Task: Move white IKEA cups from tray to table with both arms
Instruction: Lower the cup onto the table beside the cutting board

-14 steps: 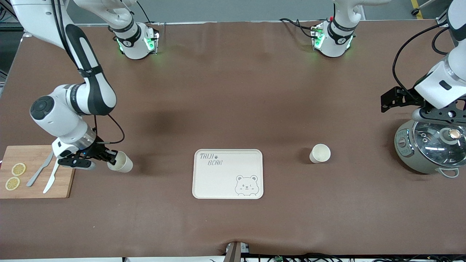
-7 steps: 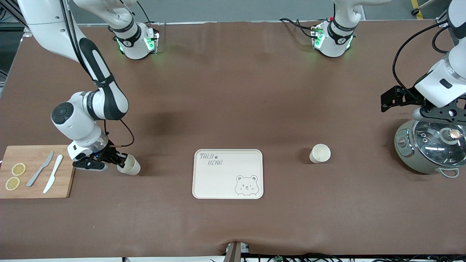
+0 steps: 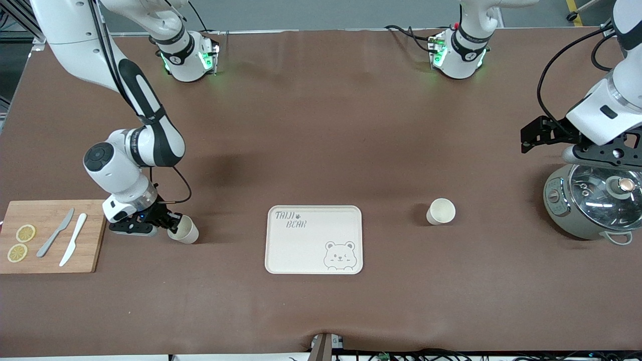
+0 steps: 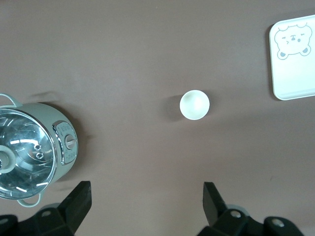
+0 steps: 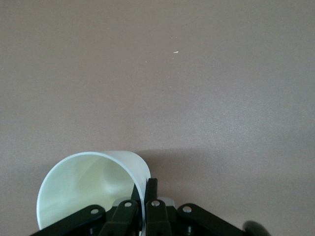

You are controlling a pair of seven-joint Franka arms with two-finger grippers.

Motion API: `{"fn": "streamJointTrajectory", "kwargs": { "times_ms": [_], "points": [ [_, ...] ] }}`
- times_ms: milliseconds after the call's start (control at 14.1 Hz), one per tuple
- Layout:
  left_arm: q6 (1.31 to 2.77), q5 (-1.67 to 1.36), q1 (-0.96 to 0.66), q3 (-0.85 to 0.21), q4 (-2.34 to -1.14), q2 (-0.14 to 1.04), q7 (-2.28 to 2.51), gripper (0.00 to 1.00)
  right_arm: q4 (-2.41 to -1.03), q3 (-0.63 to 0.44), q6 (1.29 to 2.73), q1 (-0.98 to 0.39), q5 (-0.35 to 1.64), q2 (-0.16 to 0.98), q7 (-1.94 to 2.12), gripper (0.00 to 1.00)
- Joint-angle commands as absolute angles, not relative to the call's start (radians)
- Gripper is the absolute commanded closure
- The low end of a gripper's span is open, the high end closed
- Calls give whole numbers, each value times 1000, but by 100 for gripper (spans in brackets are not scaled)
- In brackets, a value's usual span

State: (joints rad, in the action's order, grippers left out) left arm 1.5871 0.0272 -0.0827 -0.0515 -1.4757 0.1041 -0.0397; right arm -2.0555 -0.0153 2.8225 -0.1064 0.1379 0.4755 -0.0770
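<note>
A brown mat (image 3: 321, 150) covers the whole table, slightly creased and wavy along the edge nearest the front camera. Grey floor shows past the edge where the two arm bases stand, their rings lit green, with cables trailing from them.

The right gripper (image 3: 173, 228) is low over the mat, between the wooden cutting board (image 3: 30, 255) and the bear tray (image 3: 346, 220). Its jaws pinch the rim wall of one white cup (image 3: 186, 231), one finger inside and one outside, as the right wrist view shows (image 5: 93, 189). The cup is tilted, its mouth turned toward the gripper. Whether its base touches the mat I cannot tell.

On the cutting board lie a grey knife (image 3: 55, 232), a white knife (image 3: 73, 239) and two lemon slices (image 3: 25, 233), all near the right arm's end of the table.

The cream tray, printed with two words and a bear face, sits mid-table and carries nothing.

The second white cup (image 3: 441, 211) stands upright on the mat between the tray and the grey pot (image 3: 577, 215), well apart from both; the left wrist view looks straight down into it (image 4: 194, 104).

The left gripper (image 4: 145, 204) waits in the air over the mat beside the pot, at the left arm's end of the table, its jaws spread wide and holding nothing. The pot wears a glass lid (image 3: 604, 193) with a round knob.
</note>
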Motion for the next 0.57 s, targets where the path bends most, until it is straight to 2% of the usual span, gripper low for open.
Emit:
{"fn": "streamJointTrajectory", "kwargs": {
  "times_ms": [0, 213, 355, 427, 498],
  "points": [
    [1582, 29, -81, -55, -1476, 97, -37, 0, -2075, -18, 2865, -118, 164, 479, -71, 100],
    [1595, 29, -83, -55, -1477, 100, -35, 0, -2075, -18, 2869, -120, 163, 483, -71, 100],
    [1597, 29, -83, -55, -1477, 98, -35, 0, -2074, -18, 2861, -120, 163, 482, -71, 53],
    [1597, 29, -83, -55, -1476, 98, -34, 0, -2074, -18, 2856, -118, 163, 482, -71, 11],
    [1597, 29, -84, -55, -1477, 100, -34, 0, -2072, -18, 2856, -118, 163, 482, -72, 0]
  ]
}}
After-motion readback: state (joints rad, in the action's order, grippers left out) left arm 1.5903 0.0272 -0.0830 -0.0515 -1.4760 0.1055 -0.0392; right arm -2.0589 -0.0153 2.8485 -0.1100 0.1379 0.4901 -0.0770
